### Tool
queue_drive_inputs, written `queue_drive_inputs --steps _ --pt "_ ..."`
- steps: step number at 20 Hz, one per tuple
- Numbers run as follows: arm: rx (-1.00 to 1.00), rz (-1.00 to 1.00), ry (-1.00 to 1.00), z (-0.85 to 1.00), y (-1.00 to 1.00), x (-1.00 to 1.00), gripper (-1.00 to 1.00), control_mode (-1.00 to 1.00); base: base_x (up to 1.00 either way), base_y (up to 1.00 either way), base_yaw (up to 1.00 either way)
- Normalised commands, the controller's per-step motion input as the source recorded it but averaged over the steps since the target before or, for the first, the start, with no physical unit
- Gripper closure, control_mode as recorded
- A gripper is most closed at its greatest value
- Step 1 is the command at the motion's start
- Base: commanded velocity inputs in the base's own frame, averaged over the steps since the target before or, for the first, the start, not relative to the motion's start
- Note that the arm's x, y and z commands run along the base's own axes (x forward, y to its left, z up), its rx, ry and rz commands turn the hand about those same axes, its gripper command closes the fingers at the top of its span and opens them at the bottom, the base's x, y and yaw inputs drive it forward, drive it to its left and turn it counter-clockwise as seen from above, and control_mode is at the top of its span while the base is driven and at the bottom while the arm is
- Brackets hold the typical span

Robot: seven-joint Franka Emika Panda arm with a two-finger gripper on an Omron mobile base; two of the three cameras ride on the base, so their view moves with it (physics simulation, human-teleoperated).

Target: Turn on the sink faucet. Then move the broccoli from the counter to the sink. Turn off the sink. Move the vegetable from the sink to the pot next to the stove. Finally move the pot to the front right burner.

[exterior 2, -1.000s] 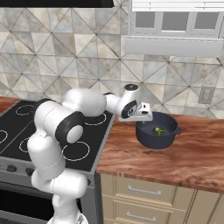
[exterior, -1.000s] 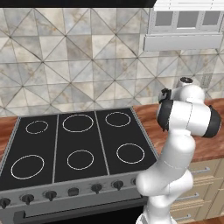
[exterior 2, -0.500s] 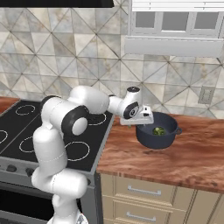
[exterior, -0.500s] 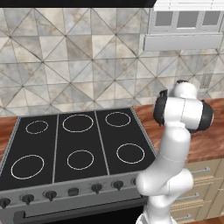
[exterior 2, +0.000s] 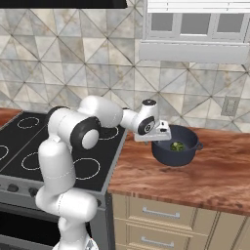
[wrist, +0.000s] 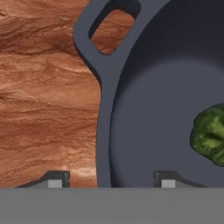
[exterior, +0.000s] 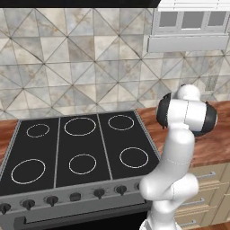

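Inside the pot (exterior 2: 176, 153) lies the broccoli (exterior 2: 177, 146); the end effector (wrist: 107, 179) straddles its rim, fingers spread.

Light is even and soft across all three rendered views, with no harsh glare. The glossy tabletop (exterior 2: 195, 180) carries a faint sheen. The pot (wrist: 144, 109) interior is dim, shading darker toward its wall. Base views look slightly coarse and pixelated; the hand view is sharp, with soft edges.
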Motion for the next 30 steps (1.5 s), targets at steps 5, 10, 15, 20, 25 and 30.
queue_drive_inputs --steps 5,10,15,20,25,30 --pt "0.00 0.00 0.00 0.00 0.00 -0.02 1.00 -1.00 0.00 0.00 0.00" --pt "0.00 0.00 -0.03 0.09 0.29 -0.38 1.00 -1.00 0.00 0.00 0.00" --pt "-0.02 0.02 0.00 0.25 0.63 -0.40 1.00 -1.00 0.00 0.00 0.00" --pt "-0.12 0.06 0.00 0.37 0.68 -0.44 1.00 -1.00 0.00 0.00 0.00" --pt "-0.10 0.06 0.01 0.35 0.67 -0.52 1.00 -1.00 0.00 0.00 0.00" --pt "-0.06 0.09 0.05 0.32 0.72 -0.50 1.00 -1.00 0.00 0.00 0.00"
